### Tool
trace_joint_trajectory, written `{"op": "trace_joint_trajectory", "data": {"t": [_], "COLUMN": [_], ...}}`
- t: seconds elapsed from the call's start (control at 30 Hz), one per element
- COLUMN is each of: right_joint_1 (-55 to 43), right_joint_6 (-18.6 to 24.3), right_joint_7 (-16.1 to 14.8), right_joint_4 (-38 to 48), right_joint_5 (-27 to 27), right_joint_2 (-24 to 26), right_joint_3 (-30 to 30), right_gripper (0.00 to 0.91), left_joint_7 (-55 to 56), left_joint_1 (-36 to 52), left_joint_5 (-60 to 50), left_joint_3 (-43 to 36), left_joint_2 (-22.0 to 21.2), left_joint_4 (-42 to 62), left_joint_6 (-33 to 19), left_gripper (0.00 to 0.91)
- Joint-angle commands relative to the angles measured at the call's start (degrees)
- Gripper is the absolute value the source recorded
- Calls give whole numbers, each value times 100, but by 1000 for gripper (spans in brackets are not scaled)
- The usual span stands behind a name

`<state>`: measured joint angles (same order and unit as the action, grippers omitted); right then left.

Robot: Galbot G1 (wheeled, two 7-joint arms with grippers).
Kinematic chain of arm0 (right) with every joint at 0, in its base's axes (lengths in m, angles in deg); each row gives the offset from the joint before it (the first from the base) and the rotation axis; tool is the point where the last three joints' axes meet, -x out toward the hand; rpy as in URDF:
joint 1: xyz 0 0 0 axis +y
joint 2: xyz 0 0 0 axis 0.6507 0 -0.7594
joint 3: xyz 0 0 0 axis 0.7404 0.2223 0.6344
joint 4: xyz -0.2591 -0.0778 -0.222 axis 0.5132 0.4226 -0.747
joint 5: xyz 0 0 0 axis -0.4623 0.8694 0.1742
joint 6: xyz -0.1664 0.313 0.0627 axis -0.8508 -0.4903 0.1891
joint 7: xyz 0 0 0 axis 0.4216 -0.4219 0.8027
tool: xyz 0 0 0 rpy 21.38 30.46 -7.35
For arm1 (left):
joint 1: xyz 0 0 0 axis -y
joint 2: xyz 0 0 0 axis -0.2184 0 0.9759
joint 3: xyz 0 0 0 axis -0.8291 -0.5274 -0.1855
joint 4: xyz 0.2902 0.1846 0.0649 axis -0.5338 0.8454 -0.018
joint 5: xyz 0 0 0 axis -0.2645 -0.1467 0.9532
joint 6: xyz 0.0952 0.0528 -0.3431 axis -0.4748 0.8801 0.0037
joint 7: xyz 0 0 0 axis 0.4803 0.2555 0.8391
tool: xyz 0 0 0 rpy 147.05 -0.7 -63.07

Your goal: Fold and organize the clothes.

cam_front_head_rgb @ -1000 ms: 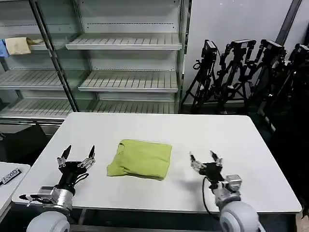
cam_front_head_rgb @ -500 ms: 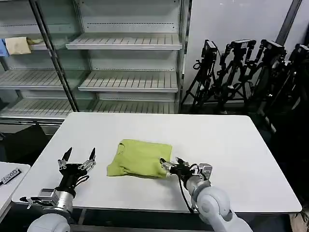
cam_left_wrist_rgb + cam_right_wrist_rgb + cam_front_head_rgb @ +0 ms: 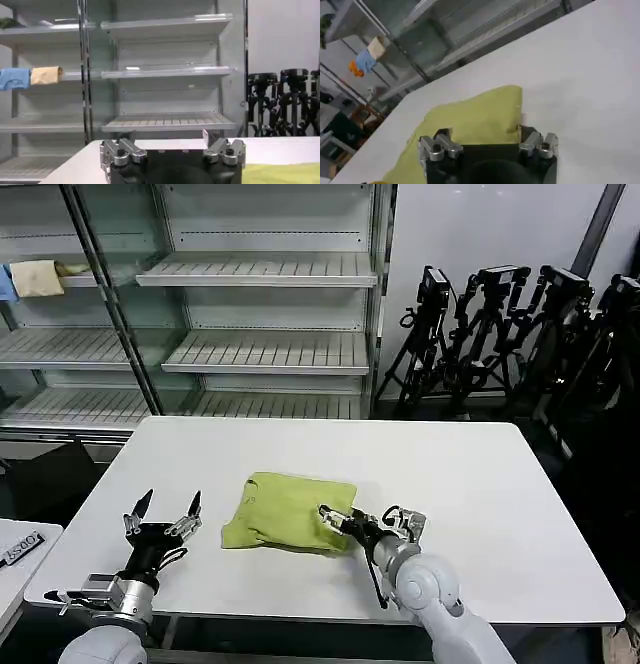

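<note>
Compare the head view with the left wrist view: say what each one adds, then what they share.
Head view adds: the right gripper, fingers spread, at the folded lime T-shirt's near right corner, and the left gripper open, apart from the shirt on the white table. Left wrist view adds: a blue cloth beside the cream cloth. Both share: shelves, tripods, table, shirt.

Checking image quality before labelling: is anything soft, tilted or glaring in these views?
Head view: sharp, even light, with the folded lime cotton T-shirt casting a faint shadow. Left wrist view: level, with a bright shelf-edge reflection and open left gripper. Right wrist view: tilted, shelving soft, with the right gripper at the shirt.
</note>
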<state>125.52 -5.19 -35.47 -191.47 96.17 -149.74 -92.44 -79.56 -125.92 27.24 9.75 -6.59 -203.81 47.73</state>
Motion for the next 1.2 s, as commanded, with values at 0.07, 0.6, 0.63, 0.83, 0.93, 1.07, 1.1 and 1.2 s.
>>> {"op": "trace_joint_trajectory", "data": {"t": [0.07, 0.6, 0.63, 0.83, 0.93, 1.07, 1.1, 1.2], "right_joint_1": [-95, 39, 50, 92, 196, 398, 456, 618], "right_joint_6": [181, 258, 260, 268, 273, 273, 262, 212], "right_joint_7": [11, -5, -8, -24, -60, -115, -128, -191], "right_joint_4": [325, 289, 287, 247, 141, -46, -85, -182], "right_joint_5": [211, 226, 226, 277, 308, 421, 470, 600], "right_joint_2": [-65, -41, -37, 9, 112, 358, 438, 682], "right_joint_3": [-12, -198, -208, -299, -392, -617, -678, -917], "right_gripper": [30, 0, 0, 0, 0, 0, 0, 0], "left_joint_7": [-10, -6, -4, -6, -6, -8, -8, -8], "left_joint_1": [-18, 10, 12, 13, 33, 66, 84, 129], "left_joint_5": [3, -6, -5, -5, -8, -19, -22, -36], "left_joint_3": [-2, -62, -61, -87, -114, -159, -176, -229], "left_joint_2": [17, -11, -15, -33, -43, -46, -47, -48], "left_joint_4": [-7, 1, 1, 7, 4, 9, 17, 34], "left_joint_6": [2, -7, -7, -10, -8, -4, -2, 5], "left_gripper": [907, 907, 907, 907, 907, 907, 907, 907]}}
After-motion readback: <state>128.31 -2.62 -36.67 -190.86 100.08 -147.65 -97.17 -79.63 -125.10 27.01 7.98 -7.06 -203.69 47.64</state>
